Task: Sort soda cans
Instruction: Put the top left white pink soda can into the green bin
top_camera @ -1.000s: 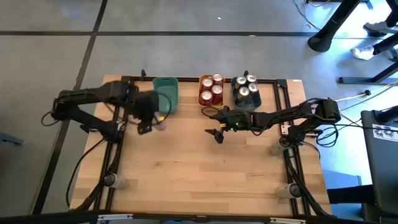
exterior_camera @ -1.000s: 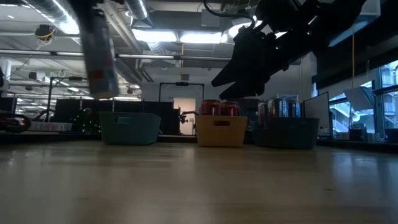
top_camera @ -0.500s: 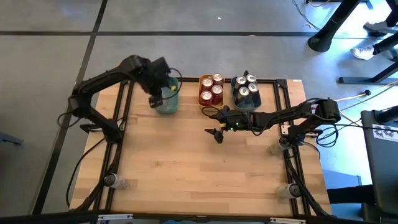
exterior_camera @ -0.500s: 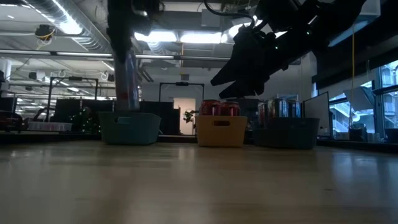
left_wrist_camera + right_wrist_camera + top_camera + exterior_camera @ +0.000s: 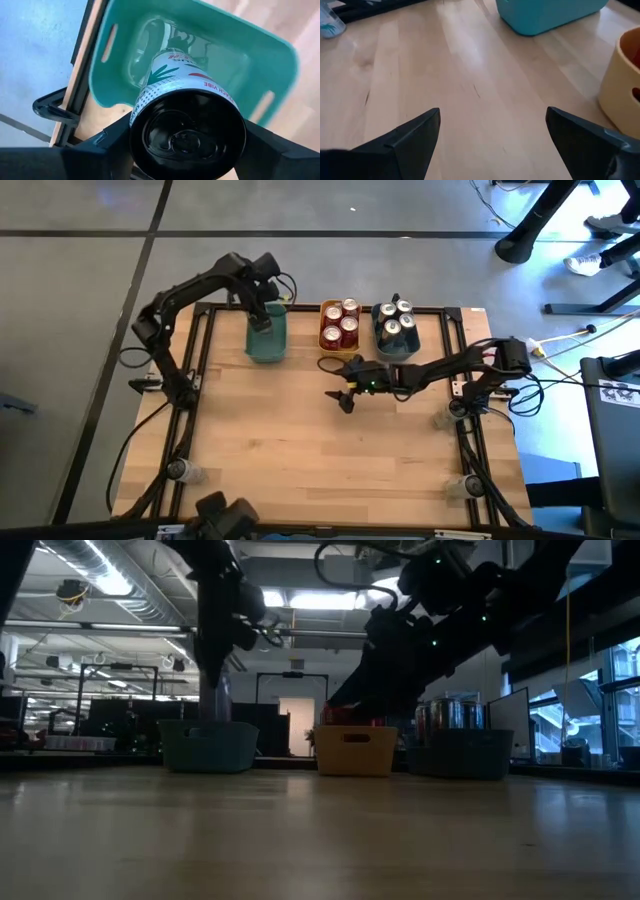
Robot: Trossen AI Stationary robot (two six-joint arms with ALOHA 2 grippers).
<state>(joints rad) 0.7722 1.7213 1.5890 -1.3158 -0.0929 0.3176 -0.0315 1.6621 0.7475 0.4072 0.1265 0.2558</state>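
Wooden table (image 5: 300,450) carries three bins in a row along its far edge: one teal bin (image 5: 266,342) on the left, one yellow bin (image 5: 339,340) in the middle, one grey bin (image 5: 397,342) on the right. Two dark arms reach over the table. The left arm (image 5: 190,285) stretches from the left side to the teal bin, where the left gripper (image 5: 259,315) hangs over the bin's inside. Its fingers are clamped on one silver can (image 5: 172,70) with a dark top and green and red print, held upright with its lower end dipping toward the bin floor; in the low view the can (image 5: 213,700) stands just above the bin's rim. The right arm (image 5: 450,368) lies across from the right side, and the right gripper (image 5: 343,387) hovers above bare wood just near of the yellow bin, its fingers (image 5: 405,140) spread wide with nothing between them. Four red cans (image 5: 341,320) stand upright in the yellow bin. Four silver cans (image 5: 396,319) stand upright in the grey bin.
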